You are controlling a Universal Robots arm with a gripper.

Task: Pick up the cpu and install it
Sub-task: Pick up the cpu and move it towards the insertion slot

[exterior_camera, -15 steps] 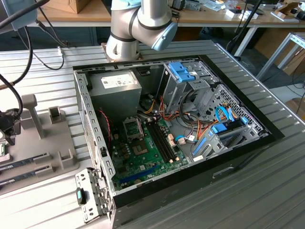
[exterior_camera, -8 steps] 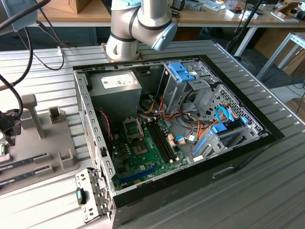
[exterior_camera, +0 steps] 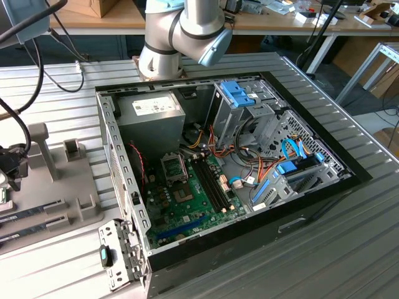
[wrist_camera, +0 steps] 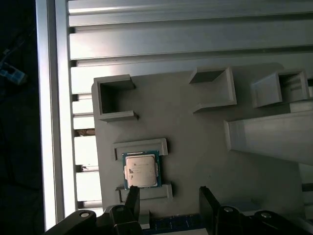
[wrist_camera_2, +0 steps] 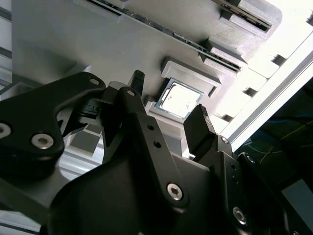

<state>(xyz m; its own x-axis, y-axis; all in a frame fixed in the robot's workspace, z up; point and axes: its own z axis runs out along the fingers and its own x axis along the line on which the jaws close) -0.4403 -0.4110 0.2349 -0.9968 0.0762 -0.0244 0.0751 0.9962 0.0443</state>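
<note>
The small flat square cpu [wrist_camera: 141, 170] has a dull silver-grey metal top with faint dark print and a thin green edge. The moulded plastic holder tray [wrist_camera: 195, 142] under it is matt mid-grey. The angular metal gripper [wrist_camera: 167, 192] is matt black with silver screw heads.

In the exterior view, the ribbed metal table [exterior_camera: 349, 249] is pale silver with lengthwise grooves. The open computer case [exterior_camera: 262, 240] is black outside and grey inside. It holds a green circuit board [exterior_camera: 187, 208], bright blue plastic latches [exterior_camera: 239, 93], and orange, yellow and red wires [exterior_camera: 218, 144]. The jointed robot arm [exterior_camera: 187, 28] on the far side is silver-grey with pale blue caps.

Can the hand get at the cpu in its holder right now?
Probably yes. The cpu lies face up in the grey holder, nothing over it. The hand hovers close and open; raised ridges flank two of its sides, the other two look free.
</note>
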